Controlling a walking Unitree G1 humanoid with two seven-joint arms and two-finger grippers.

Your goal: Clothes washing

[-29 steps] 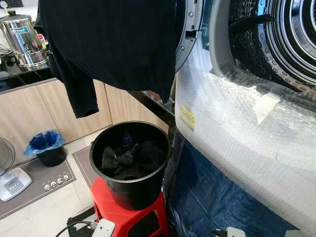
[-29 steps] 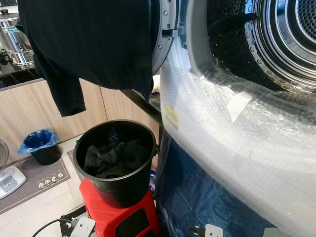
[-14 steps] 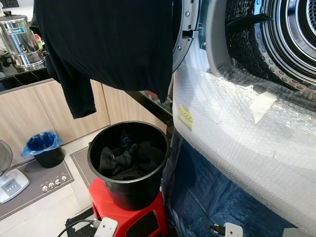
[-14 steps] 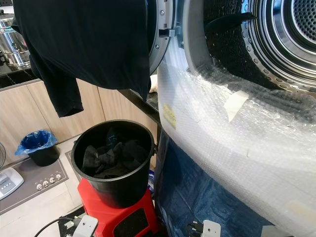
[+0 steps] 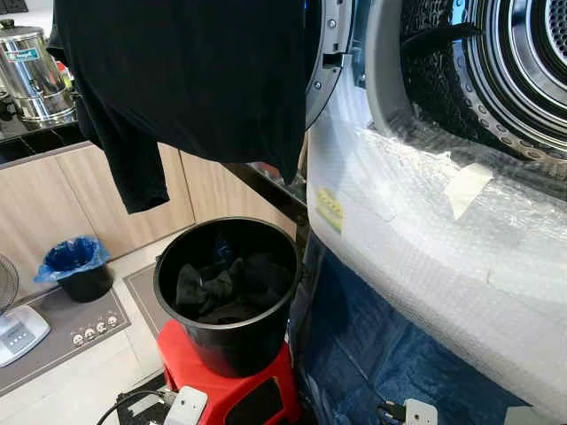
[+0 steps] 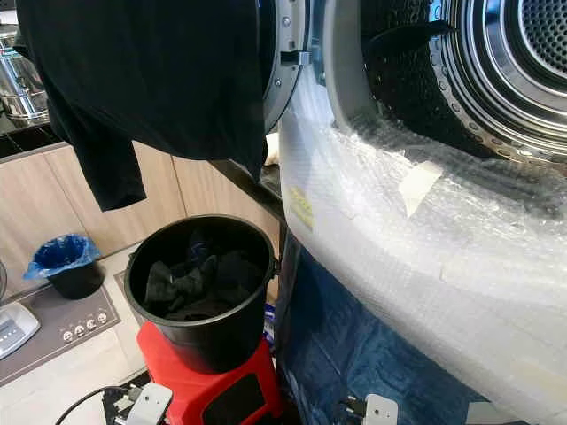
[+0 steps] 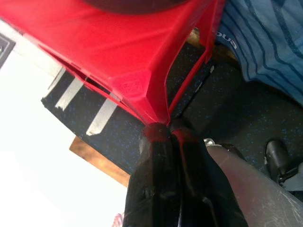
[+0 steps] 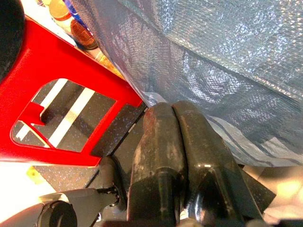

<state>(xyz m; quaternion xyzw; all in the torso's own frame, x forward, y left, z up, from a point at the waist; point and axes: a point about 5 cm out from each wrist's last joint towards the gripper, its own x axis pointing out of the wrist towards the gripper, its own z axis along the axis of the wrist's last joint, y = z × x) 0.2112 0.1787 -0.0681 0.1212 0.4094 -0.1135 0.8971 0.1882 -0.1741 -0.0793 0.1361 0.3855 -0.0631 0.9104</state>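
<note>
Both tools, left (image 7: 169,130) and right (image 8: 171,109), hang closed, empty; black shirt (image 5: 190,80) hangs lengthwise downward above bucket (image 5: 229,297).

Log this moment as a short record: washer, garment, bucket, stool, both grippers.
washer: door open, drum in view, front wrapped in bubble wrap
black garment: hangs draped over the open washer door, above the bucket
black bucket: upright on the red stool, dark clothes inside
left gripper: low beside the stool, fingers shut, holding nothing
right gripper: low by the stool and blue tarp, fingers shut, holding nothing
</note>
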